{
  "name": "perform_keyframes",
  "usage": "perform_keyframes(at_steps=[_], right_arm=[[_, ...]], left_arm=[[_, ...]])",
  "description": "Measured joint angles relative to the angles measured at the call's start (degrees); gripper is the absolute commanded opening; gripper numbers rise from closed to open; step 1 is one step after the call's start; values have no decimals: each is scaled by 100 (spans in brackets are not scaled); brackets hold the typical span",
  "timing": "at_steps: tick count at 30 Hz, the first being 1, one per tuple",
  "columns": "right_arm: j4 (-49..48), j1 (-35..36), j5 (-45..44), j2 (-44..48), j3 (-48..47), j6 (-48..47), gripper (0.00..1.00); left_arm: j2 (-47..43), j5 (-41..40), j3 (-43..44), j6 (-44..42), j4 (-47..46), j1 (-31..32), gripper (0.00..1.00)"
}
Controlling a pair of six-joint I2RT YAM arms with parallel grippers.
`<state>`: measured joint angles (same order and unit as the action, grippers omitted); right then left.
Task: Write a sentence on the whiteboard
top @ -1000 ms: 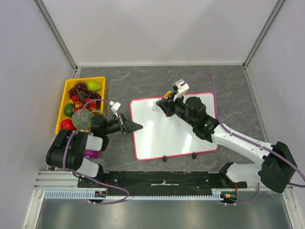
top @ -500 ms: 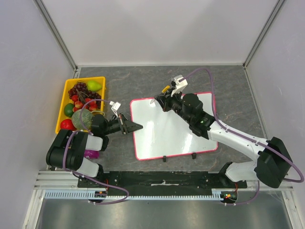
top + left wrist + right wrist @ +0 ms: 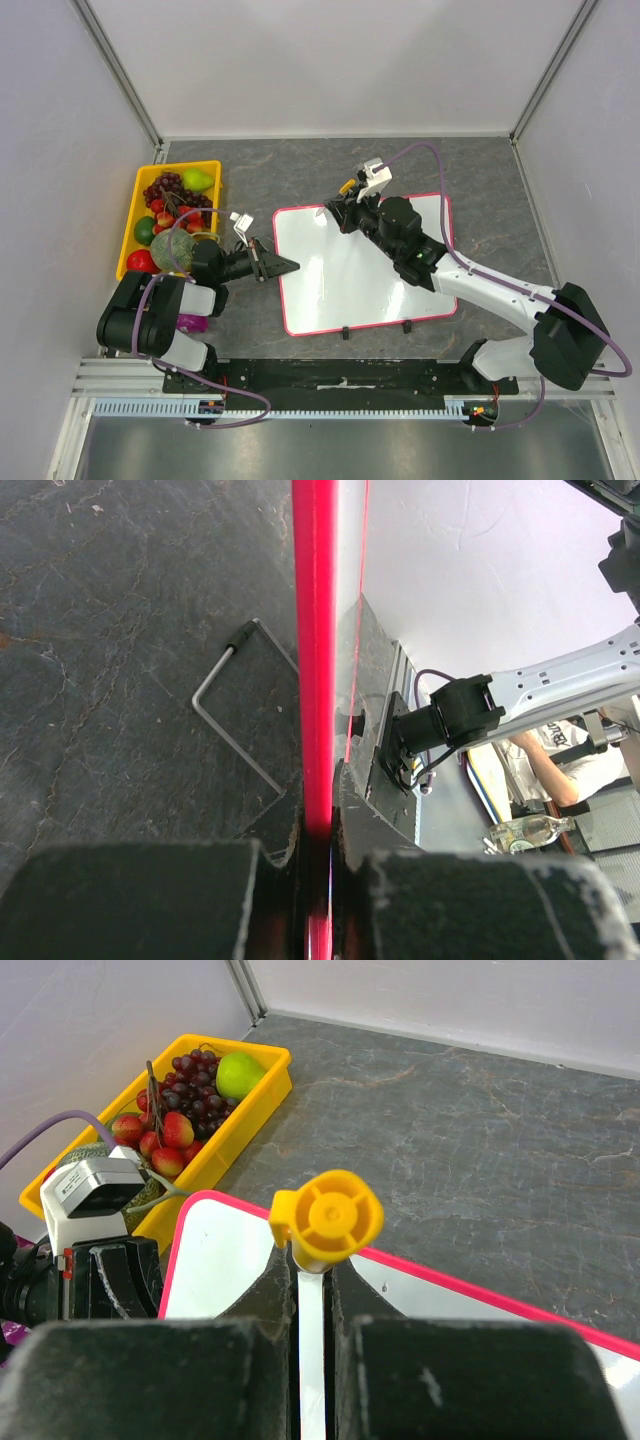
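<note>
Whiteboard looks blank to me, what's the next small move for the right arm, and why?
Probably ease the marker down onto the whiteboard near its far left corner and begin the first stroke. No writing shows on the board, the left end effector is clamped on its left edge, and the right end effector grips the marker at that corner.

Our left arm (image 3: 205,265) lies low, reaching right from its base, and our left gripper (image 3: 288,265) is clamped tight on the left edge of the whiteboard (image 3: 350,290). Our right arm (image 3: 490,290) stretches far and left, its right gripper (image 3: 343,212) pinched around a marker (image 3: 327,1222).
</note>
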<state>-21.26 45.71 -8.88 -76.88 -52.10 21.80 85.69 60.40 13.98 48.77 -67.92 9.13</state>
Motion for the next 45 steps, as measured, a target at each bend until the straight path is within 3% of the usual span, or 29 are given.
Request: perform_keyframes(at_steps=[45], right_arm=[[-328,31,546,341,820,247,0]], left_arm=[[94,33,33,0,0,-2,2]])
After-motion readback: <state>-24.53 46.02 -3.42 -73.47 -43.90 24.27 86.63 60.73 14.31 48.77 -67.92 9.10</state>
